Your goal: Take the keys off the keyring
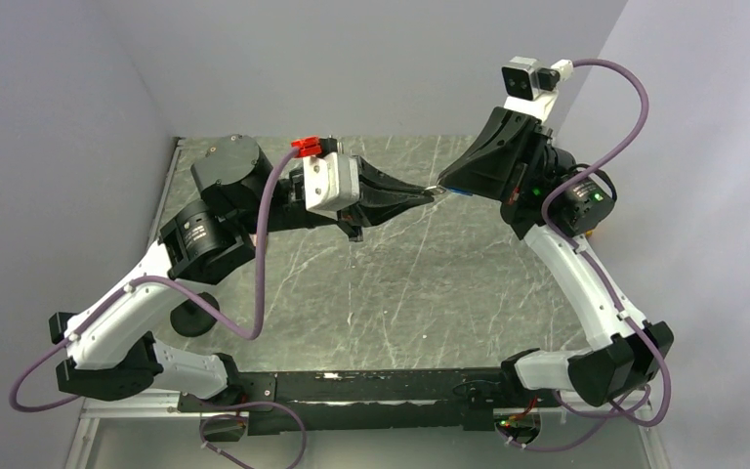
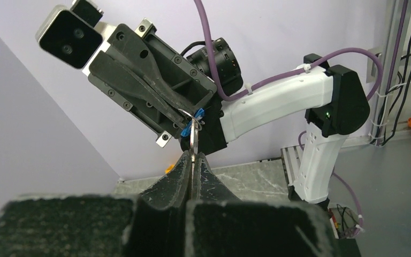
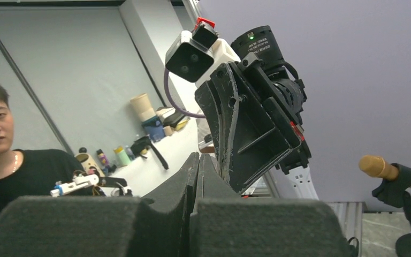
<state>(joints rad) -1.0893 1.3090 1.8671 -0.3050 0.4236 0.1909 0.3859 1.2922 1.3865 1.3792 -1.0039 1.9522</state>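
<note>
Both arms reach in above the middle of the far half of the grey marbled worktop [image 1: 430,283], and their tips meet in the air. The left claw [image 1: 428,193] points to the right and the right claw [image 1: 446,188] points to the left, with the two nearly tip to tip.

The keys [image 2: 193,140] hang between them, clear of the worktop. In the left wrist view, the left claw is pressed together on a thin silvery blade. The blade stands upright out of the closed fingertips and rises to the small wire keyring [image 2: 198,114].

The right claw comes down from the upper left in that view. Its fingers are also pressed together, right at the keyring, and bright blue bits of the key head show on either side of the tips. It seems to pinch the blue head end, though the exact contact is too small to tell.

In the right wrist view, its own fingers sit closed, and what they pinch is hidden.
</note>
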